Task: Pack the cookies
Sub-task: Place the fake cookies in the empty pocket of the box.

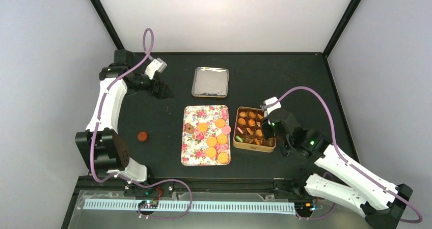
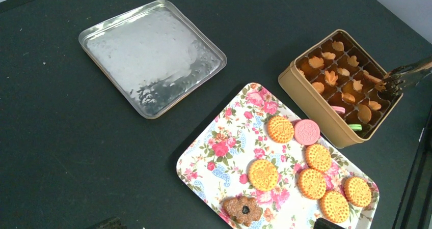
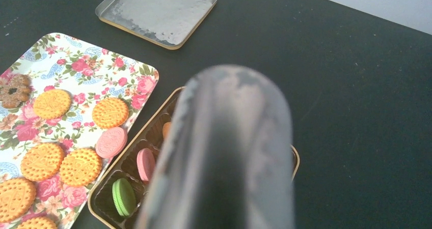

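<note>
Several round orange cookies [image 2: 263,174], a pink one [image 2: 306,131] and a dark brown flower-shaped one [image 2: 242,209] lie on the floral tray [image 1: 196,148]. To its right the brown tin [image 1: 253,147] holds more in its compartments, among them a pink [image 3: 146,164] and a green cookie [image 3: 124,196]. My right gripper [image 1: 267,130] hangs over the tin's right side, shut on metal tongs [image 2: 407,75] that blur most of the right wrist view; their tips are over the compartments. My left gripper [image 1: 164,91] hangs open at the back left, away from the tray.
The silver tin lid [image 1: 210,81] lies upside down behind the tray. One brown cookie [image 1: 142,136] sits alone on the black table left of the tray, near the left arm's base.
</note>
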`<state>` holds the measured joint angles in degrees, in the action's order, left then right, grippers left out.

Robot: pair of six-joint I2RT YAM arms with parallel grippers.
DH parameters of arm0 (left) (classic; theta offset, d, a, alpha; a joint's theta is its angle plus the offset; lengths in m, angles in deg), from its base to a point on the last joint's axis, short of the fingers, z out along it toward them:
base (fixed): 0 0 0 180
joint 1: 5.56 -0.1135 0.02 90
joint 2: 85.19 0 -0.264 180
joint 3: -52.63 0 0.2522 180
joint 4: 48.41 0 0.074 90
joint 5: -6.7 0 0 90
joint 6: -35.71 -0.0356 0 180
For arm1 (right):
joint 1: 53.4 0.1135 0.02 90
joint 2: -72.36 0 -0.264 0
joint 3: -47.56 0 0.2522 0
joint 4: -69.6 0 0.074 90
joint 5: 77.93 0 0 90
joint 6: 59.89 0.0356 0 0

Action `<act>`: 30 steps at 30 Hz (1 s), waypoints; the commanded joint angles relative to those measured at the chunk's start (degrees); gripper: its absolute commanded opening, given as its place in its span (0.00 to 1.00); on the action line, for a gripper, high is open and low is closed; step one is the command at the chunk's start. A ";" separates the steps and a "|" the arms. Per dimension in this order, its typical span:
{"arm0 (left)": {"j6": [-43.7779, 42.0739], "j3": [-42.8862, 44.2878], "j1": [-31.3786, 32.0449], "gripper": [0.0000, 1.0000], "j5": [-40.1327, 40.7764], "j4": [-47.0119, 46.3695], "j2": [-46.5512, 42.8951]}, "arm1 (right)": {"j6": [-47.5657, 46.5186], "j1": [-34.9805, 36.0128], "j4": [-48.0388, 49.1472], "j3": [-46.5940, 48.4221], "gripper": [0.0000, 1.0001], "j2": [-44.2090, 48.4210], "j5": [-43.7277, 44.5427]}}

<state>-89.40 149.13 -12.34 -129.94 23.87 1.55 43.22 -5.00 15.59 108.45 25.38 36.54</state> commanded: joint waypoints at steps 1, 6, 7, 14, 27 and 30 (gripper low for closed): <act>-1.51 2.33 -0.34 0.99 -1.70 0.90 -0.67 | -0.73 -0.20 1.40 0.10 0.29 1.26 0.20; -1.49 2.34 -0.34 0.99 -2.04 0.87 -0.86 | -1.33 -0.24 0.25 1.62 0.28 1.69 1.60; -1.45 2.43 -0.34 0.99 -2.03 0.88 -0.87 | -1.59 -0.16 -0.01 2.03 0.28 1.90 1.75; -1.54 2.54 -0.36 0.99 -2.32 0.89 -1.22 | -4.01 -0.17 0.36 3.86 0.27 3.10 1.67; -1.73 2.69 -0.36 0.99 -2.35 0.98 -1.93 | -8.66 -0.17 8.81 3.84 0.28 -3.21 2.92; -1.96 2.87 -0.39 0.99 -2.15 1.14 -2.18 | -9.46 -0.15 9.18 3.89 0.28 -5.51 2.91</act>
<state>-89.73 149.53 -12.34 -130.35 24.00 1.18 36.20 -5.00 21.12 111.36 21.80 37.94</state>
